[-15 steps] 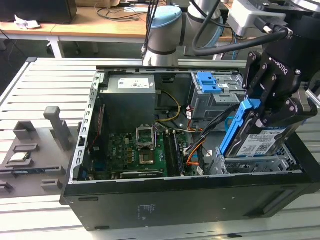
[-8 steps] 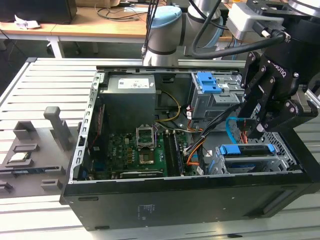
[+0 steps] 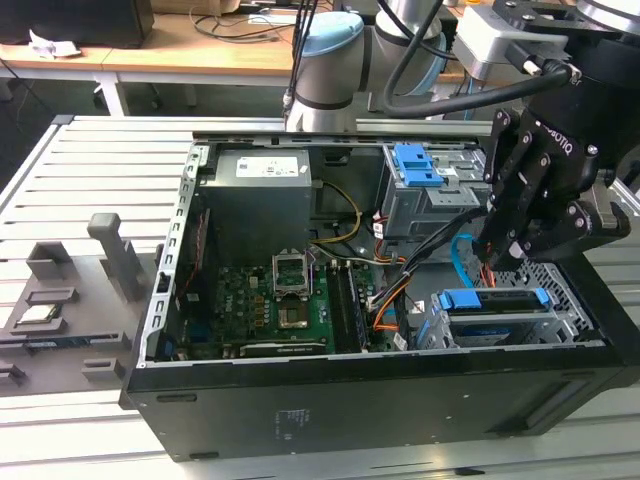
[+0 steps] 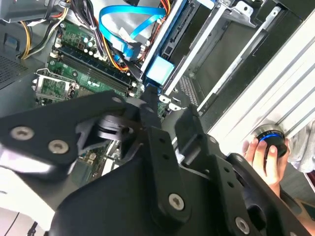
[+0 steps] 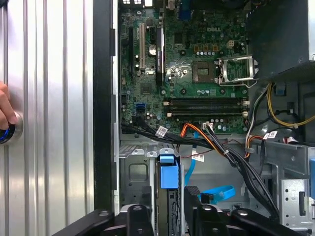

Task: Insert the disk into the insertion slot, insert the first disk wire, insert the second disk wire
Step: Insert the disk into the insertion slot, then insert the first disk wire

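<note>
Disk [image 3: 495, 300] seated in insertion slot [image 3: 565, 330]; rigid, fragile, so grip the blue carrier edges. Gripper [image 3: 510, 250] above, apparently released, empty.

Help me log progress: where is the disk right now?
In the exterior view's lower right, the disk sits in the insertion slot, directly beneath the gripper.
</note>
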`<state>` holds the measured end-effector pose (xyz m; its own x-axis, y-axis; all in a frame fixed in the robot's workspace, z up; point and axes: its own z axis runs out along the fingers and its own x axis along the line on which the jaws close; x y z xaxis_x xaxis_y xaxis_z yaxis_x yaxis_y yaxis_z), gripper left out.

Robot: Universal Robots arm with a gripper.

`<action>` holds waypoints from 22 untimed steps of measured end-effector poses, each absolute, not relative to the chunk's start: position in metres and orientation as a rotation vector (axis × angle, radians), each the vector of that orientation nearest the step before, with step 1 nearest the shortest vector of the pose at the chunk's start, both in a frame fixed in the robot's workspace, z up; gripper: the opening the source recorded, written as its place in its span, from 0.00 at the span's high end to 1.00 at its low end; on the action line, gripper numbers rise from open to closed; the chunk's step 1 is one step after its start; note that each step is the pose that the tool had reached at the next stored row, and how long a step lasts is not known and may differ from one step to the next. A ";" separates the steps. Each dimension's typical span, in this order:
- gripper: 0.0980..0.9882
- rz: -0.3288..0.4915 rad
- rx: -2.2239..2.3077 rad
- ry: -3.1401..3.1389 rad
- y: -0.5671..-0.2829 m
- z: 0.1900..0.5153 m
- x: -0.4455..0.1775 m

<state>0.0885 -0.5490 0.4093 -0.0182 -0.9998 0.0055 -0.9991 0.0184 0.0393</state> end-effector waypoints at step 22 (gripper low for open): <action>0.99 -0.037 2.179 -2.219 -0.549 0.409 0.088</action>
<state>0.0885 -0.5490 0.4091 -0.0181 -0.9998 0.0062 -0.9991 0.0183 0.0392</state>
